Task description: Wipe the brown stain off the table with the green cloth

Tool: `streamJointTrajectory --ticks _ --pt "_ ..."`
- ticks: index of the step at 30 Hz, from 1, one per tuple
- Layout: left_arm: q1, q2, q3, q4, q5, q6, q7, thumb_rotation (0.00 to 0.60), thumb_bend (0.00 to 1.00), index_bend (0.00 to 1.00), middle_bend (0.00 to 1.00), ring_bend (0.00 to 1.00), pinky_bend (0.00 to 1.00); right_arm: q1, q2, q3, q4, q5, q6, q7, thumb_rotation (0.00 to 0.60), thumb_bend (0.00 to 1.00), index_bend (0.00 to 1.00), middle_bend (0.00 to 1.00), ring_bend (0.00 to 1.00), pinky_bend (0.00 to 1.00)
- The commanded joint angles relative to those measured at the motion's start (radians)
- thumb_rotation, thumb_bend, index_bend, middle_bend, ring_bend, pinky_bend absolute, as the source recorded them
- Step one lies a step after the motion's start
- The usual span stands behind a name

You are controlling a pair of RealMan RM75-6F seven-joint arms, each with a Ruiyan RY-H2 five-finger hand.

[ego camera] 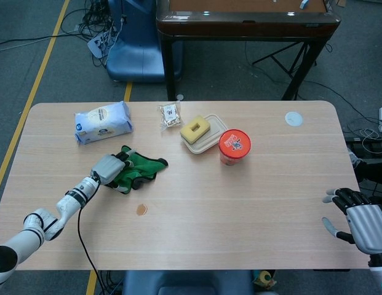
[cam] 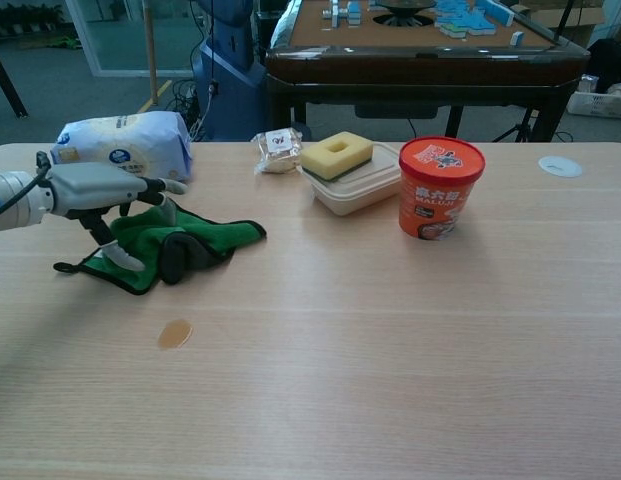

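Green crumpled cloth (ego camera: 138, 169) lies on the light wooden surface (ego camera: 252, 203), at 12 o'clock from the small brown stain (ego camera: 141, 209). Left hand (ego camera: 108, 168) rests on the cloth's 9 o'clock edge, fingers spread over it. Right hand (ego camera: 358, 220) sits at the surface's 4 o'clock corner, fingers apart, holding nothing.

Bright even light, soft shadows, sharp
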Motion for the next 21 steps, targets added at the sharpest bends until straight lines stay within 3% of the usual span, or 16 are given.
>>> streamJointTrajectory --ticks 1,4,16,21 --pt "0.0 -0.027 0.018 0.04 0.001 0.0 -0.03 0.6 0.1 0.32 0.06 0.15 0.41 -0.002 0.002 0.0 -0.003 0.001 0.001 -0.003 0.6 0.37 0.38 0.31 0.23 0.26" --pt "0.003 -0.05 0.028 0.079 0.003 0.01 -0.052 0.6 0.12 0.37 0.11 0.21 0.47 -0.003 0.003 0.0 -0.006 0.001 0.002 -0.005 0.6 0.37 0.38 0.31 0.23 0.26" --pt "0.02 -0.114 0.061 0.21 0.001 0.022 -0.149 0.6 0.24 0.65 0.58 0.6 0.92 -0.005 0.003 0.002 -0.011 0.006 -0.001 -0.014 0.6 0.37 0.38 0.31 0.23 0.26" --pt "0.038 -0.09 0.055 0.185 -0.008 0.073 -0.194 0.6 0.25 0.68 0.65 0.68 0.98 -0.005 0.001 0.002 -0.01 0.003 -0.002 -0.011 0.6 0.37 0.38 0.31 0.23 0.26"
